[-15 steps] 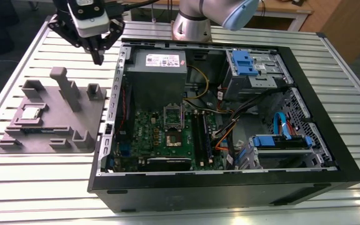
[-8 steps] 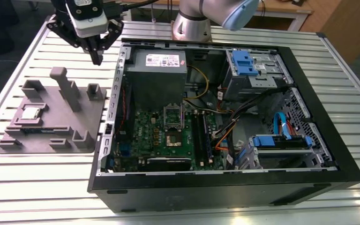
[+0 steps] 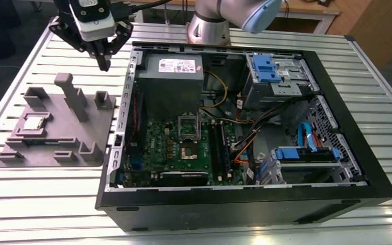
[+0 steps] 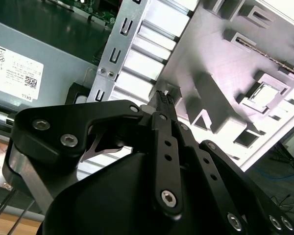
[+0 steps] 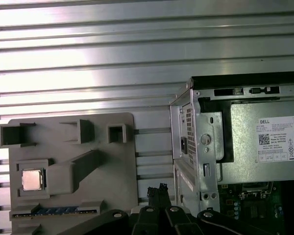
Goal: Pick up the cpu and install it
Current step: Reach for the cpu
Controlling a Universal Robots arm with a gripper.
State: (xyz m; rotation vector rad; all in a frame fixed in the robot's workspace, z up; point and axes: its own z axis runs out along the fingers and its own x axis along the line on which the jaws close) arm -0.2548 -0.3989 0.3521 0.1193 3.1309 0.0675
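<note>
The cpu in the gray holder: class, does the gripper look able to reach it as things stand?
Probably yes: the cpu lies uncovered in its holder, nothing above it, and the gripper hangs shut near the holder's corner.

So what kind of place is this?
Probably a robot workshop or lab: a robot arm stands at a slotted metal table holding an opened computer case and a gray parts holder with the cpu.
</note>
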